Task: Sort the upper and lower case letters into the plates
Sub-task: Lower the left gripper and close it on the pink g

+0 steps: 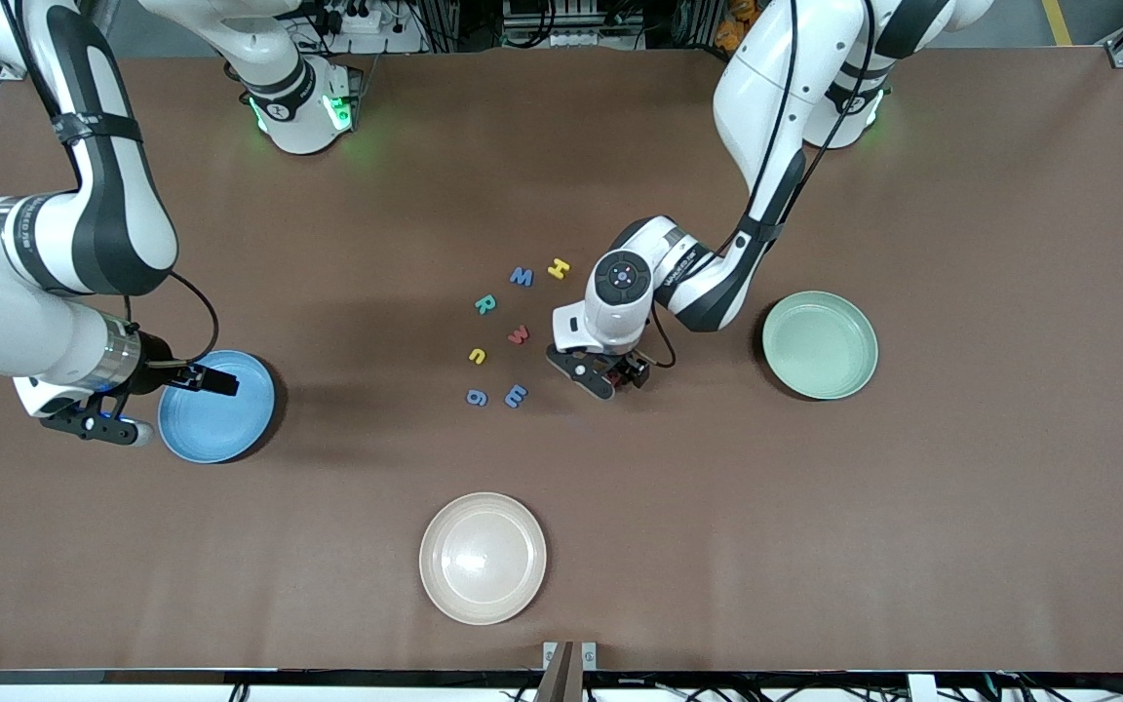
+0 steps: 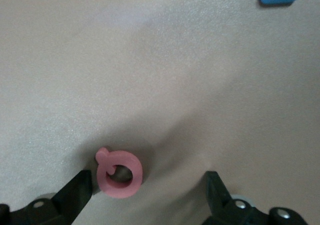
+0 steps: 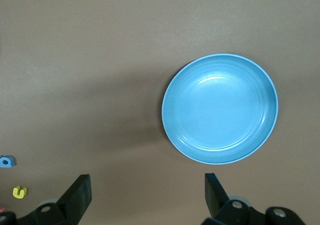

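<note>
Letters lie clustered mid-table; none is in a plate yet. The left gripper (image 2: 145, 192) hangs low over the red Q (image 2: 119, 174), fingers spread wide, with the letter nearer one finger than centred. The step looks like the first pick — next, centre, lower and close. The right gripper (image 3: 145, 195), also open, waits above the blue plate (image 3: 220, 108); the green plate (image 1: 820, 344) sits toward the left arm's end.

Even, bright overhead lighting on the matte brown table (image 1: 961, 487). Soft, diffuse shadows lie under both arms and beside the plates. A white highlight glares on the cream plate (image 1: 483, 558), a fainter sheen on the blue plate (image 3: 220, 108). The left wrist view is soft, with the red letter (image 2: 119, 173) slightly blurred. Green lamps glow at the bases.
</note>
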